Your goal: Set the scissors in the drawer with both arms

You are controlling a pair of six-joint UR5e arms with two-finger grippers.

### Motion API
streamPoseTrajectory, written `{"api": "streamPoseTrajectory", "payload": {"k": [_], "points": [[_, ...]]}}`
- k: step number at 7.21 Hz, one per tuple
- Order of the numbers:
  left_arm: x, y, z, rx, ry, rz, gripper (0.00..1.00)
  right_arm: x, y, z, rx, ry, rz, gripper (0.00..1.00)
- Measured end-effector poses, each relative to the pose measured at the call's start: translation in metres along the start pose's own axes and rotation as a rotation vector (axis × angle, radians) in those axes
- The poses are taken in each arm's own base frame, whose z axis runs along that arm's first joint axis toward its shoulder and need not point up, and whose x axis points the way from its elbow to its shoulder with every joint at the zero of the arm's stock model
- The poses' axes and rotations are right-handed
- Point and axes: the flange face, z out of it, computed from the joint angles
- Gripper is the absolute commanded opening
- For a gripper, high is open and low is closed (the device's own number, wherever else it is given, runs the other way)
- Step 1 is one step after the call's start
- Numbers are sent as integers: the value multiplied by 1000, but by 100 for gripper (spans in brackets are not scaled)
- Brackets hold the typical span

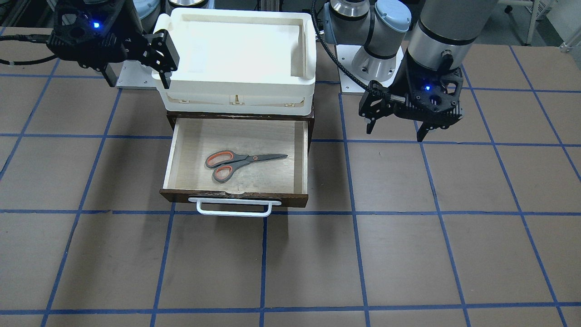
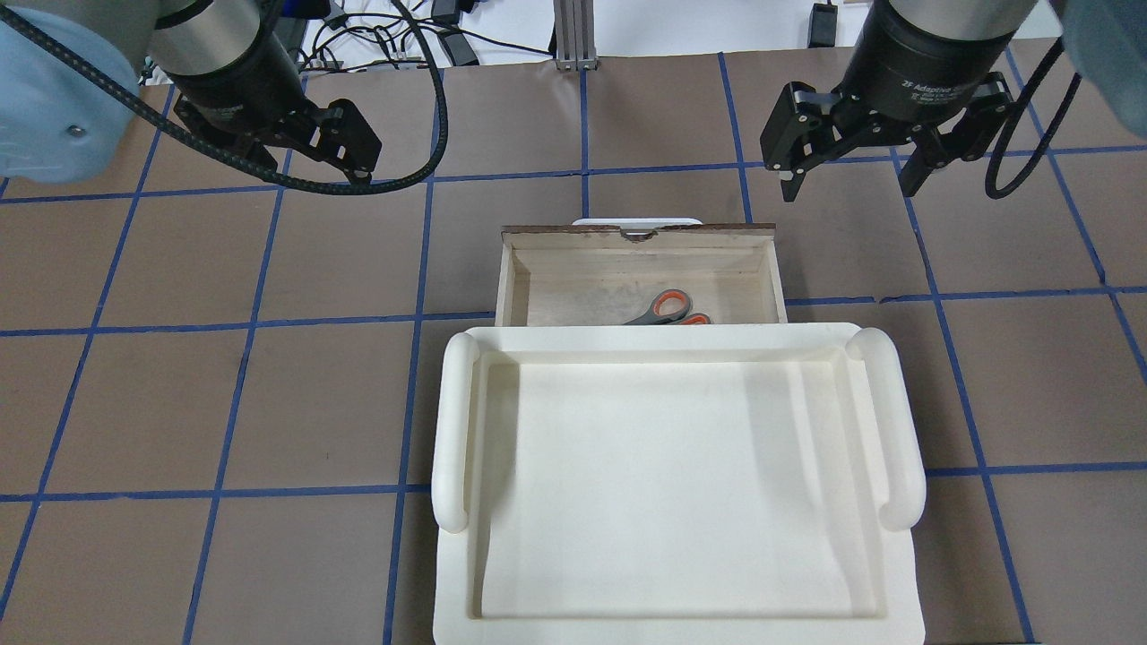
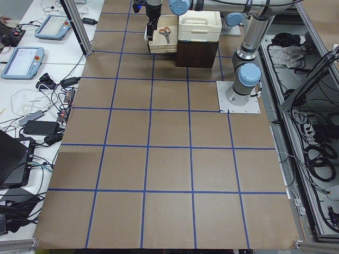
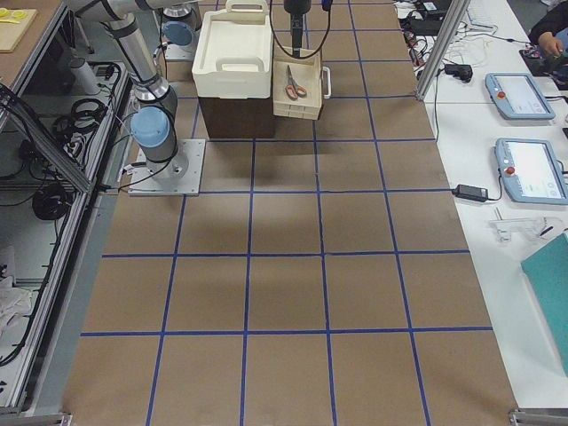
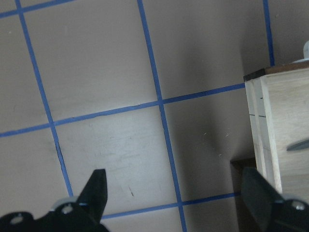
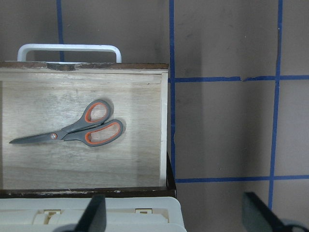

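The scissors [image 1: 240,161] lie flat in the pulled-out drawer [image 1: 236,196], blades toward the robot's left. They also show in the right wrist view [image 6: 82,130] and half hidden by the bin in the overhead view [image 2: 668,309]. The drawer's white bar handle [image 1: 233,210] faces away from the robot. My left gripper [image 1: 397,129] is open and empty, hovering over the table to the left of the drawer [image 5: 263,121]. My right gripper [image 2: 851,179] is open and empty, raised to the right of the drawer.
A cream-white plastic bin [image 2: 452,430] sits on the dark brown cabinet [image 1: 313,122] that the drawer slides out of. The table is brown with blue tape grid lines. Both arm bases stand behind the cabinet.
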Motion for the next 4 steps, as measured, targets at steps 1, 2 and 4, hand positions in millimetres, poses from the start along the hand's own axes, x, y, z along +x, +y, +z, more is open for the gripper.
{"api": "streamPoseTrajectory", "payload": {"k": [1,2,4], "points": [[-3,5,2,-36,12,-67,100,0,0,0,-1,0,0,100],[-7,9,4,-60,29,-114,100,0,0,0,-2,0,0,100],[-11,13,6,-82,42,-152,100,0,-1,1,-2,-1,0,100]]}}
